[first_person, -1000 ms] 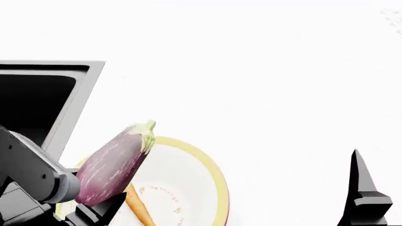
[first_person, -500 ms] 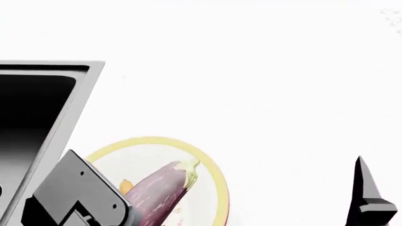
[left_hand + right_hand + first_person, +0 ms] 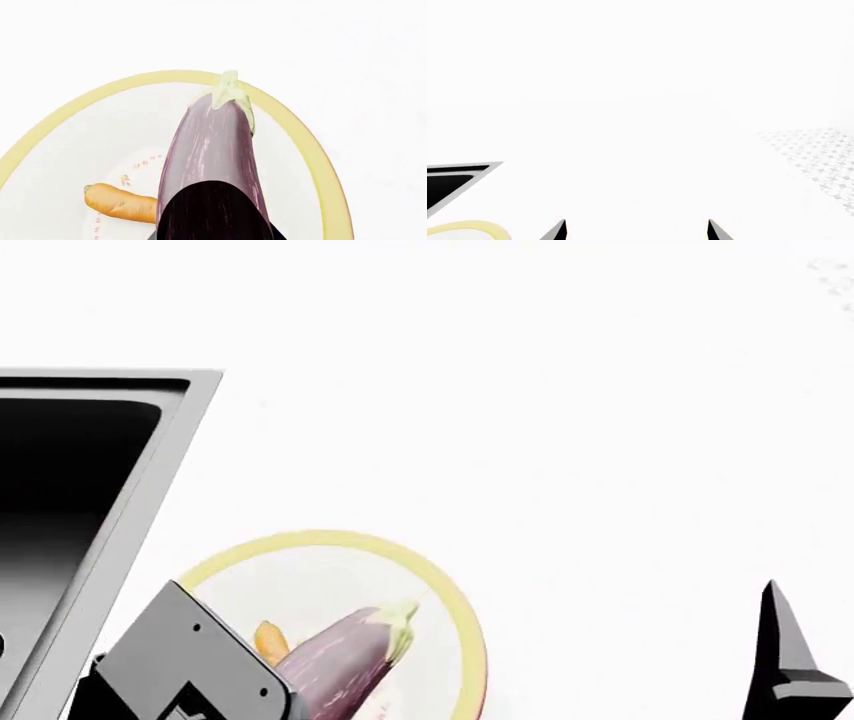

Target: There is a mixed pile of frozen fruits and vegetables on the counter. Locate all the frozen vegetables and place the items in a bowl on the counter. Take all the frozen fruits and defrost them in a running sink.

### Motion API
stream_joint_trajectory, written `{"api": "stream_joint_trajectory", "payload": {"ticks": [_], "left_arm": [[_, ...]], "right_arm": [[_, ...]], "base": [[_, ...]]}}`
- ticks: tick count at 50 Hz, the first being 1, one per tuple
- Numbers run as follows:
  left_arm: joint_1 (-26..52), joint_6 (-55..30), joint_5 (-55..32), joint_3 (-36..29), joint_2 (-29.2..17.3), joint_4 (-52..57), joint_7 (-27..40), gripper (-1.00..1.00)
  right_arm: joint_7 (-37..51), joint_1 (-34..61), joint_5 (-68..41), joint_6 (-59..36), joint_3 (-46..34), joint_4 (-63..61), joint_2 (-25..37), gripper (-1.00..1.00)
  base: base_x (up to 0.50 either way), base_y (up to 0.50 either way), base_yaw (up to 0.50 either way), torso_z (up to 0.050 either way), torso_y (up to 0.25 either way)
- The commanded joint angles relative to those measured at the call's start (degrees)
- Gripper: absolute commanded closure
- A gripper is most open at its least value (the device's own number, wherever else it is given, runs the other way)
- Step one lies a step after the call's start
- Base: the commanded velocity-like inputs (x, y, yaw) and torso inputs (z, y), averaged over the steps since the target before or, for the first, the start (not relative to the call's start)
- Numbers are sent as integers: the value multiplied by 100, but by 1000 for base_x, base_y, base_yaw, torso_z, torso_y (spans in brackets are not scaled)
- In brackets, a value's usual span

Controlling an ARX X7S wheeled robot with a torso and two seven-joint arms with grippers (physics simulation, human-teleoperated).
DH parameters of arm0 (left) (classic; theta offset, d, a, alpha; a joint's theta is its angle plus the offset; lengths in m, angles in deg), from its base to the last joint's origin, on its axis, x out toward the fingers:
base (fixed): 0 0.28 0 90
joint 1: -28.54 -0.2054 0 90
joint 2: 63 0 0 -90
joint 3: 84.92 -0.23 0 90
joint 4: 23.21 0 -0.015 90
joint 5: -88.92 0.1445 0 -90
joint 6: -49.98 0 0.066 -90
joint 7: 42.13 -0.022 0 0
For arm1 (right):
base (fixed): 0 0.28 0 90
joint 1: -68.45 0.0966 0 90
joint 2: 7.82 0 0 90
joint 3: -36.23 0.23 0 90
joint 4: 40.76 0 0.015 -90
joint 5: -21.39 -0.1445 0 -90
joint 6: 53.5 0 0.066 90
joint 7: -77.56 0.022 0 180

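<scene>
The purple, white-streaked eggplant lies slanted over the bowl, its green cap near the far rim. My left gripper is shut on its thick end, with only slivers of the fingers showing beside it. The orange carrot rests inside the bowl, partly under the eggplant. In the head view the eggplant and carrot sit within the yellow rim, behind my left wrist. My right gripper is open over bare counter. The frozen fruits are out of view.
The dark sink lies just left of the bowl, its corner also in the right wrist view. A faint speckled patch marks the counter far to the right. My right finger stands at the head view's lower right.
The eggplant has come down from high over the bowl's left edge and now lies low across the bowl. My left wrist followed it down. The right finger sank slightly.
</scene>
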Motion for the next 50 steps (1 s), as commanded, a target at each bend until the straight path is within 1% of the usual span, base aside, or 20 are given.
{"api": "stream_joint_trajectory", "payload": {"ticks": [1,6,16,17,19,24,29,43,48,50], "left_arm": [[-63,57,207,-55,-28,-135,-131,100],[-154,82,393,-103,-36,-184,-280,100],[-85,50,397,-154,-42,-193,-326,100],[-80,50,380,-154,-45,-197,-321,-100],[-45,55,239,-135,-52,-204,-251,-100],[-14,97,353,-128,-35,-246,-284,-100],[14,96,270,-121,-67,-184,-242,-100],[473,210,-637,62,-163,78,338,-100],[638,318,-1038,164,-267,257,548,-100],[657,359,-1141,258,-388,346,554,-100]], "right_arm": [[-94,-114,132,33,-36,-9,-98,-100],[-123,-109,192,52,-105,16,-139,-100],[-152,-186,201,66,-91,-8,-173,-100],[-147,-192,190,64,-81,-14,-167,-100],[-153,-200,179,66,-68,-13,-160,-100],[-146,-200,172,67,-87,-8,-164,-100],[-152,-215,166,78,-81,-12,-173,-100],[-159,-148,205,99,-188,37,-177,-100],[-106,-145,110,85,-136,11,-128,-100],[-67,-141,49,78,-95,-6,-97,-100]], "base": [[0,0,0,0,0],[0,0,0,0,0],[0,0,0,0,1],[0,0,0,0,0],[0,0,0,0,0],[0,0,0,0,0],[0,0,0,0,0],[0,0,0,0,0],[0,0,0,0,0],[0,0,0,0,0]]}}
